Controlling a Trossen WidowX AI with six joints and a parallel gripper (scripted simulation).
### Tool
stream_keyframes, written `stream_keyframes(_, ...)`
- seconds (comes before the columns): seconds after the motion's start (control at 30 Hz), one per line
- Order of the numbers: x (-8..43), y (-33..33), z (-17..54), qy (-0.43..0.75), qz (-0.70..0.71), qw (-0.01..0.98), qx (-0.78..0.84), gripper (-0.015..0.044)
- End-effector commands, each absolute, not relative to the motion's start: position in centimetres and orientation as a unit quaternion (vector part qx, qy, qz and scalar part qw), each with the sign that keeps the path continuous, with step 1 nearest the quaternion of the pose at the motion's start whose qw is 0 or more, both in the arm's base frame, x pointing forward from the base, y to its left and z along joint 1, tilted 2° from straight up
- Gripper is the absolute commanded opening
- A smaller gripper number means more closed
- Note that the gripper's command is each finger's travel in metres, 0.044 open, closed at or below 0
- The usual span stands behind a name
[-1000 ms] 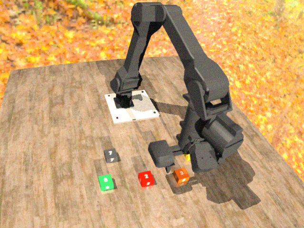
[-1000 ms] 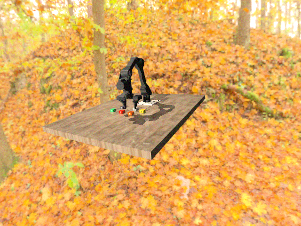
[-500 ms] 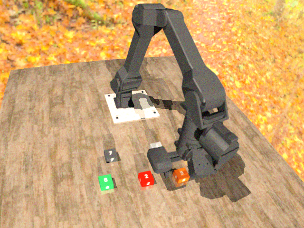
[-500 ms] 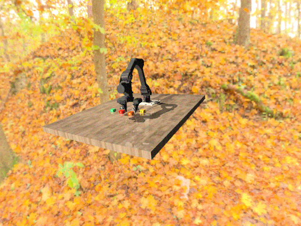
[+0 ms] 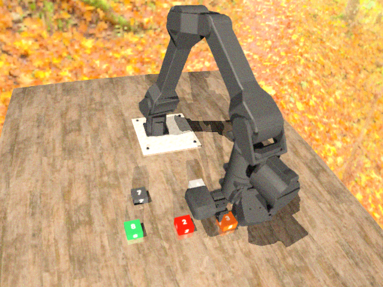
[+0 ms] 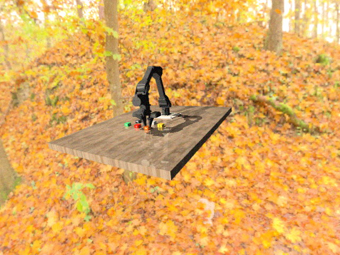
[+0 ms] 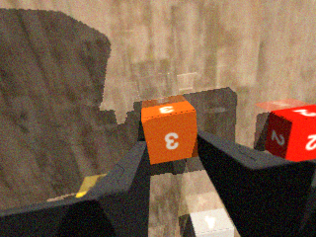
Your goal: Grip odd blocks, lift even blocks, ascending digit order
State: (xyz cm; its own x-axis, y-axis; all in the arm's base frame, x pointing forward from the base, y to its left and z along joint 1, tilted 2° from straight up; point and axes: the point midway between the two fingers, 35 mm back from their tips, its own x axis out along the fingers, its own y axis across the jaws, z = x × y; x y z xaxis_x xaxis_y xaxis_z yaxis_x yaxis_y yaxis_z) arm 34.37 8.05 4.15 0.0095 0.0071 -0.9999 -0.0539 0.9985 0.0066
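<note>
The orange block with a 3 [image 5: 227, 223] [image 6: 146, 128] [image 7: 170, 123] stands on the table. My gripper [image 7: 170, 140] is shut on it, one finger on each side. The red block with a 2 [image 5: 184, 226] [image 6: 137, 126] [image 7: 296, 133] stands beside it. The white block [image 5: 195, 183] [image 7: 212, 227] shows a 4 in the wrist view. The black block with a 7 [image 5: 139, 196] [image 6: 138, 121] and the green block with an 8 [image 5: 133, 229] [image 6: 127, 124] stand farther off. The yellow block [image 6: 160, 125] [image 7: 90, 185] is hidden in the top view; its digit is unreadable.
The arm's white base plate [image 5: 170, 146] [image 6: 165, 117] lies behind the blocks on the wooden table [image 5: 77, 139] [image 6: 109, 145]. The red block is close outside one finger. The white and yellow blocks are on the base side of the gripper.
</note>
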Motion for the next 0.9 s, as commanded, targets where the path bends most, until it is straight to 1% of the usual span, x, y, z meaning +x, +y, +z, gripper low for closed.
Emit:
stream_keyframes(0.0, 34.3, 8.0, 3.9, 0.705, 0.020, 0.708, -0.016, 0.0120)
stream_keyframes(0.33, 34.3, 8.0, 3.9, 0.705, 0.020, 0.708, -0.016, 0.0120)
stream_keyframes(0.67, 34.3, 8.0, 3.9, 0.705, 0.020, 0.708, -0.016, 0.0382)
stream_keyframes(0.7, 34.3, 8.0, 3.9, 0.705, 0.020, 0.708, -0.016, 0.0400)
stream_keyframes(0.87, 34.4, 8.0, 5.1, 0.705, 0.019, 0.708, -0.015, 0.0400)
